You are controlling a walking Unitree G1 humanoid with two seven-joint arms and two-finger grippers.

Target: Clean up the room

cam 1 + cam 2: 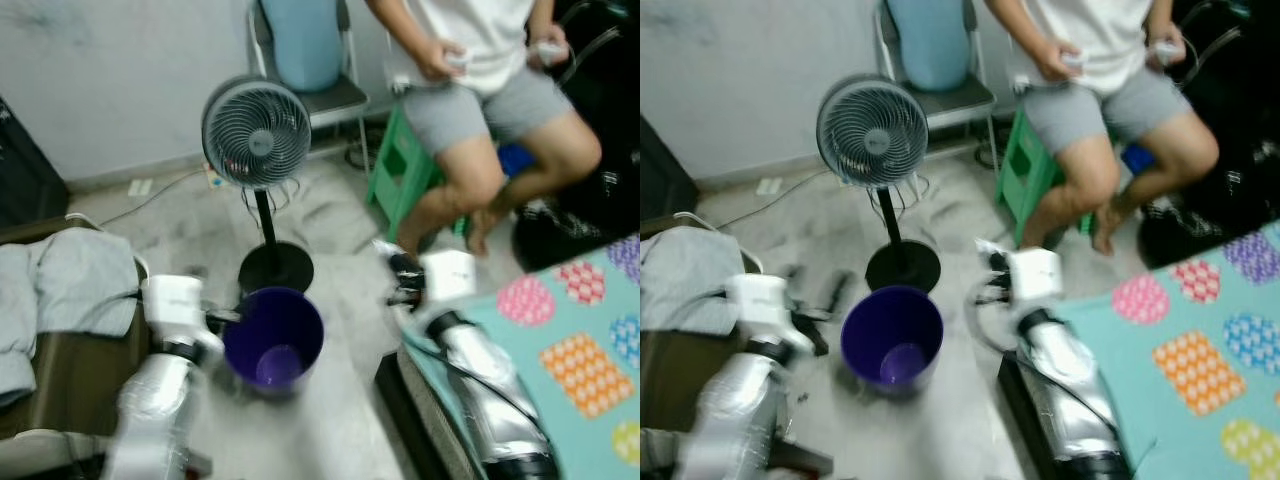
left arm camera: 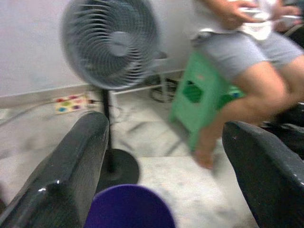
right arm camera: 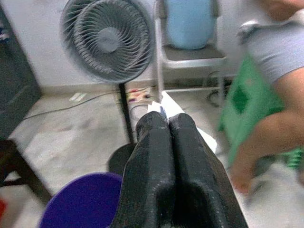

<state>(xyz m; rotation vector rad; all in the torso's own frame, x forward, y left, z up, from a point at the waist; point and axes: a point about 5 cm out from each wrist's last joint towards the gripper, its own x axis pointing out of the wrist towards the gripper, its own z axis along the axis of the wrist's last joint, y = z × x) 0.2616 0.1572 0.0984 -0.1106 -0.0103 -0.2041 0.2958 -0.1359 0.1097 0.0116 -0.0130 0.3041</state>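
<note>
- While the purple bin [image 1: 273,338] stands upright on the pale floor [image 1: 330,420] between the two arms, in the left eye view the left gripper [image 1: 228,318] is held just beside its rim and the right gripper [image 1: 400,282] is raised to the other side, apart from it. The step is judged to be dropping a scrap into the bin; the right gripper is best brought over the open mouth before anything is let go.
- In the right eye view the bin is seen as a smooth, tapering plastic tub with a glossy inside. A round grey fan [image 1: 872,131] on a thin black pole stands behind it, and a person [image 1: 1095,80] is seated on a green stool [image 1: 1025,170]. A teal patterned sheet [image 1: 1200,350] lies by the right arm.
- In the left wrist view the broad, shiny black fingers [image 2: 71,171] are held wide apart, nothing between them, with the bin's rim just below.
- In the right wrist view the fingers [image 3: 156,166] are pressed together on a thin white scrap of paper [image 3: 167,105], whose creased point sticks out past the tips. Being light and limp, it is likely to flutter, so a low release is advised.
</note>
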